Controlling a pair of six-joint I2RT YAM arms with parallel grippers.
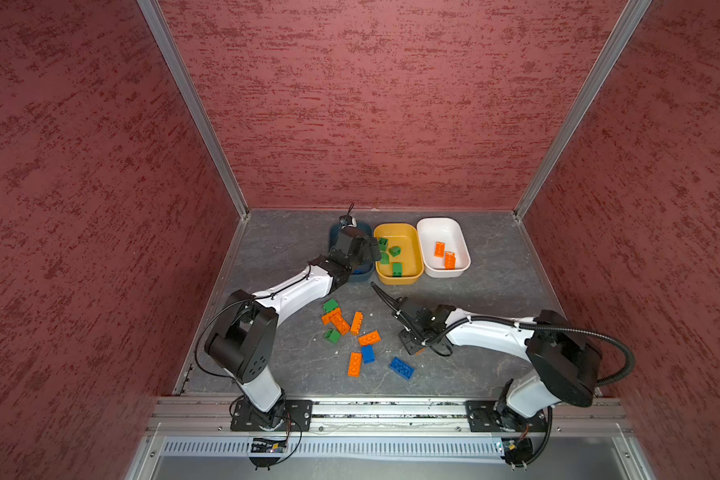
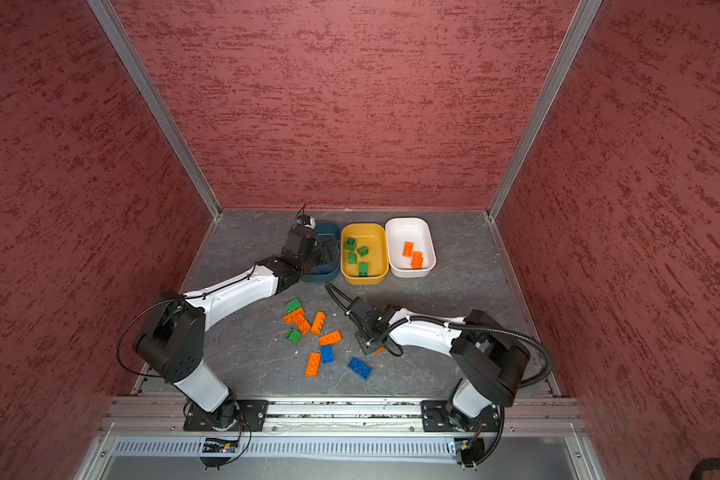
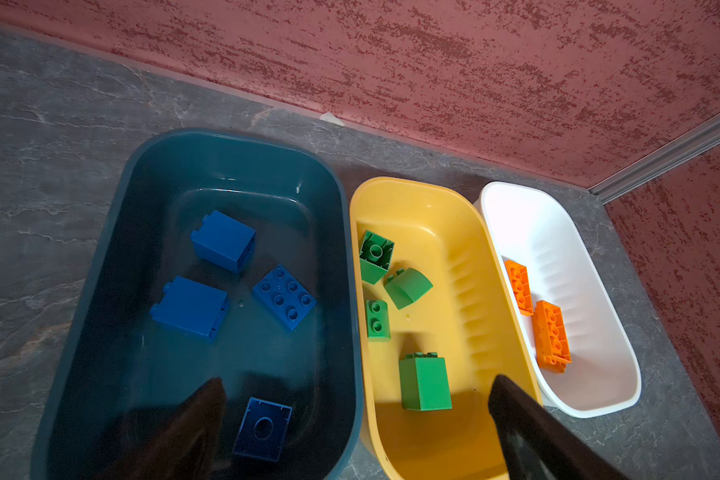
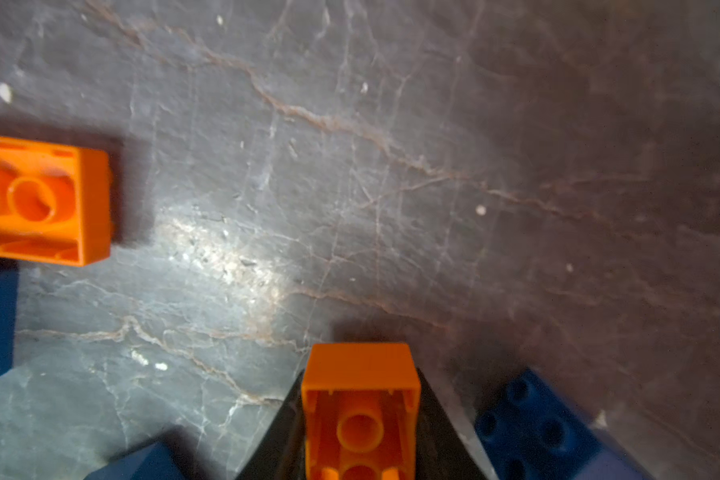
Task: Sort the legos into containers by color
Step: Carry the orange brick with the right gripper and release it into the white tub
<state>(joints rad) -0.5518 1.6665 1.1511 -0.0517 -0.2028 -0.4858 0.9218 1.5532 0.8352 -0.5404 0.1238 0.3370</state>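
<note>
Enclosing legos [image 1: 356,323], grey tabletop [image 1: 495,291] — red walls [image 1: 371,104]

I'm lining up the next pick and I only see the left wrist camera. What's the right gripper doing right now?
Observer: The right gripper is shut on a small orange plastic brick, whose hollow underside faces the wrist camera.
Operator: Any blue ones loose on the table?
Observer: Yes. A short blue plastic brick and a longer blue one lie on the grey stone-patterned table.
</note>
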